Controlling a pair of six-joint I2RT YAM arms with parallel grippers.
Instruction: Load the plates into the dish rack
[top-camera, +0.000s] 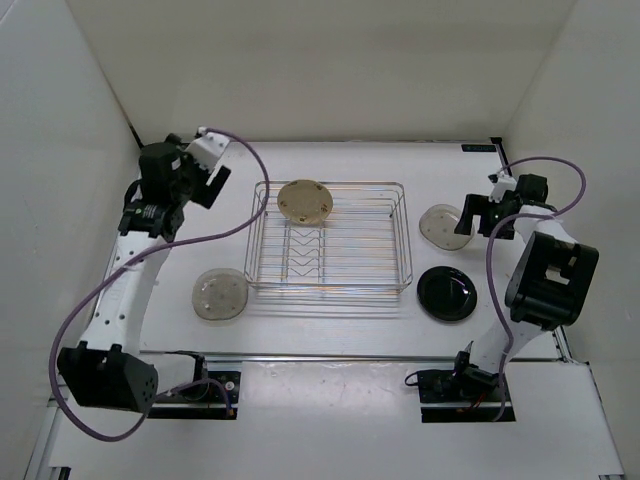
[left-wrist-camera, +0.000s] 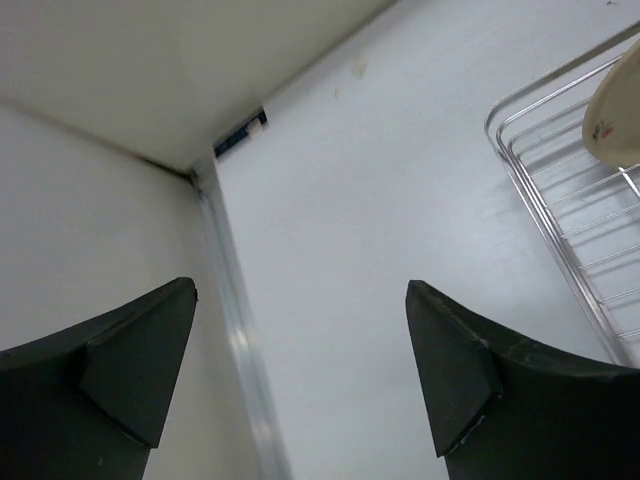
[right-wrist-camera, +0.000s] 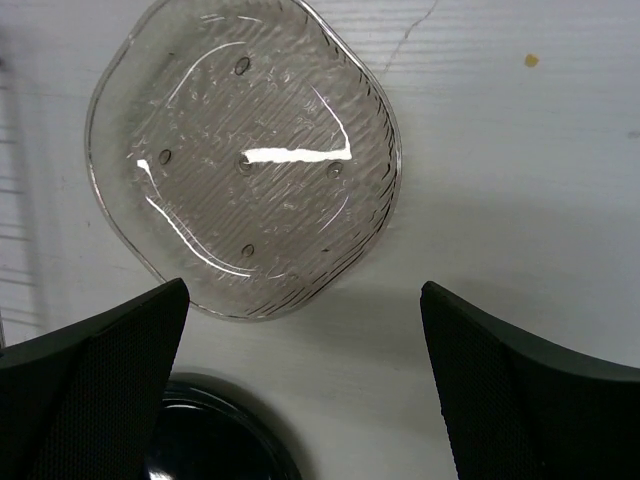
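My L gripper (top-camera: 214, 186) is spread wide, nothing in it, touching nothing. It hangs near the rack's far-left corner. In L wrist view my L gripper (left-wrist-camera: 300, 287) has only bare table (left-wrist-camera: 400, 250) and wall between the fingers (left-wrist-camera: 130, 370).

Count: 4 plates, 1 rack, 2 grippers.

Speckled plate (top-camera: 221, 295) lies flat on the table (top-camera: 330, 390), just left of the rack's near-left corner. It is only seen from the top cam.

Rack (top-camera: 408, 250) sits mid-table. Tan plate (top-camera: 304, 200) is in it at the far end, left of centre; can't tell its tilt from above. L wrist view catches just the rack (left-wrist-camera: 560, 230) corner and an edge of the tan plate (left-wrist-camera: 615, 110), plus the wall corner, which the top cam shows less closely.

Pale plate (top-camera: 438, 222) lies flat, right of the rack. Black plate (top-camera: 446, 293) lies nearer to me, apart from it.

My R gripper (top-camera: 468, 214) is also wide open and empty, over the pale plate's right edge. In R wrist view my R gripper (right-wrist-camera: 303, 288) frames the pale plate (right-wrist-camera: 245, 160); its ribbing and see-through look show only here. The black plate (right-wrist-camera: 215, 435) rim peeks in at the bottom. No contact with either.
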